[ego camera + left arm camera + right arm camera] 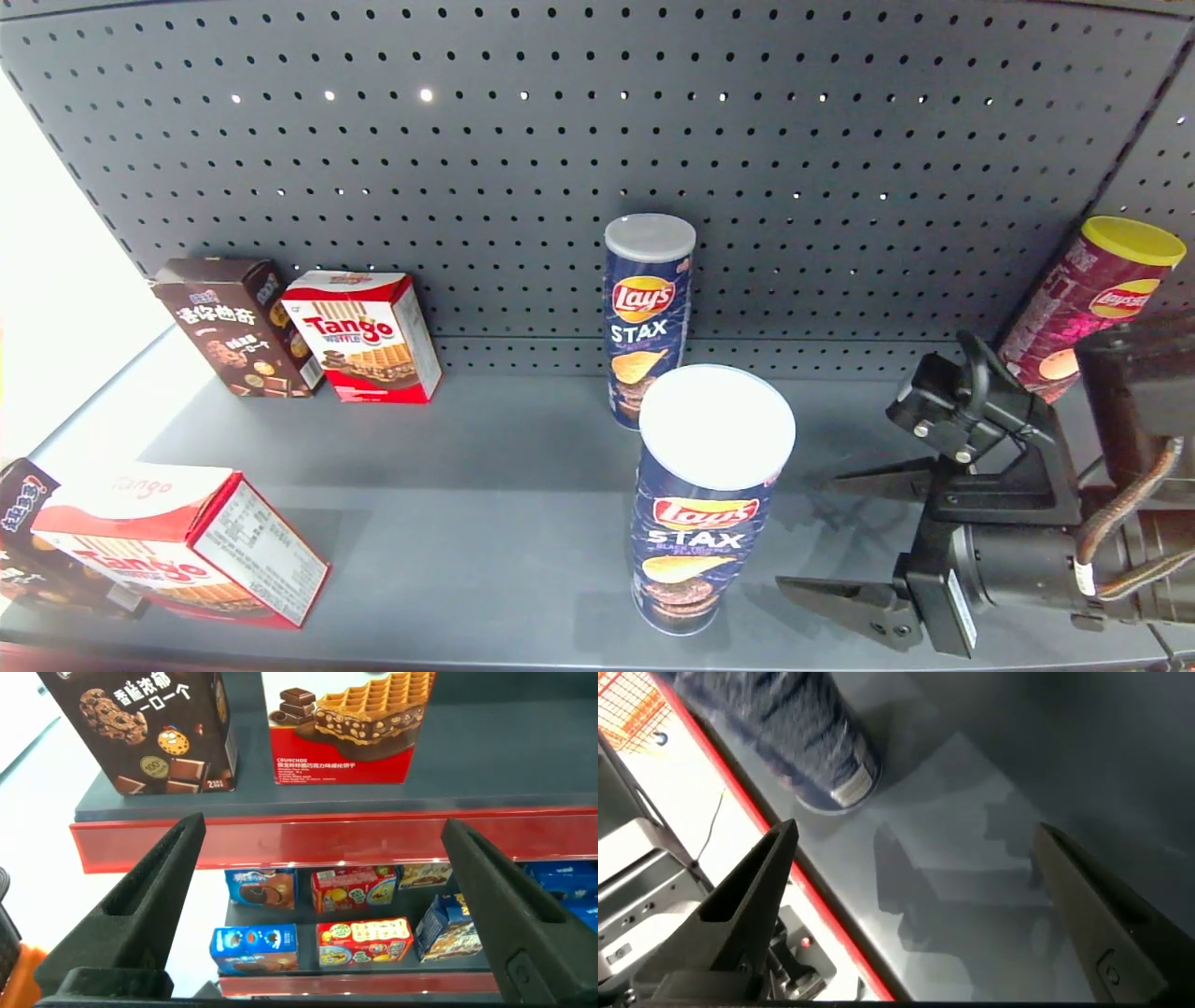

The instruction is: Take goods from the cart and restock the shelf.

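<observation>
- The front blue chips can (714, 495) stands upright on the shelf (485, 467), at 6 o'clock from the rear chips can (647, 317); it looks delivered.
- The right claw (808, 534), at its 3 o'clock, is wide and empty.
- The left claw (322, 831) is wide and empty too; the next fetch is probably due.

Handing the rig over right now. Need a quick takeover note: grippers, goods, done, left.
Right gripper: jaws open, empty, low over the shelf, just right of the front blue can, not touching it.
Left gripper: jaws open, empty, facing the red shelf lip under the front wafer box.
Goods: front blue can upright near the shelf front, rear blue can upright behind it, maroon can far right.
Done: front blue can looks placed and released.
Left: likely pull the right arm clear and fetch the next item from the cart.
</observation>
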You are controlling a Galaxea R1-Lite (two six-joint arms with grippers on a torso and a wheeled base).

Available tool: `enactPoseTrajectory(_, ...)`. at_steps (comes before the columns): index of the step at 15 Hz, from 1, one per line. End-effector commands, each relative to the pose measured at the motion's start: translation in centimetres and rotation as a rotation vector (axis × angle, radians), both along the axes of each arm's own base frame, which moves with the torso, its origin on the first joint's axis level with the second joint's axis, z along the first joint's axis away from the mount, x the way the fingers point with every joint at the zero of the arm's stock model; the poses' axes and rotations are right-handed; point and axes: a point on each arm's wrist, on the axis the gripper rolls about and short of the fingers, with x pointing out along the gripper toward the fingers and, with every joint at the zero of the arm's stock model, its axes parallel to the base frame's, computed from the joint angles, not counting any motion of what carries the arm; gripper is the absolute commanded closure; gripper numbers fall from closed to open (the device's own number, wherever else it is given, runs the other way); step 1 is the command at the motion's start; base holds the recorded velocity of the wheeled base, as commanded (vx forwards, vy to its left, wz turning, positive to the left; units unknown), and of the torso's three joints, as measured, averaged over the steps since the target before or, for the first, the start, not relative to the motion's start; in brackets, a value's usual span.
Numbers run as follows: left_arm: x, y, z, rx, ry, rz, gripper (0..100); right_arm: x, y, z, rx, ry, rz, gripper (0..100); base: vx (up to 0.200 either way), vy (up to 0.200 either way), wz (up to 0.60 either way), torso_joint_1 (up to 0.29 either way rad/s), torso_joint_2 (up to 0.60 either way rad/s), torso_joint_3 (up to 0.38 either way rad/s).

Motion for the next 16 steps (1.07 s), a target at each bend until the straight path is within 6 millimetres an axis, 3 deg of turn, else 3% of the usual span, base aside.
enactPoseTrajectory(1,0.0,0.0,0.0,0.0,0.001,0.0,0,0.8,0.7,-0.2,-0.01,0.011,0.003,0,0.0,0.0,0.0,0.0,0.0,0.0)
enactPoseTrajectory(9,0.0,0.0,0.0,0.0,0.004,-0.003,0,2.3,2.3,-0.3,-0.025,0.01,0.019,0,0.0,0.0,0.0,0.0,0.0,0.0)
enactPoseTrajectory(16,0.0,0.0,0.0,0.0,0.006,-0.003,0,2.4,2.2,0.0,-0.015,0.001,0.015,0,0.0,0.0,0.0,0.0,0.0,0.0)
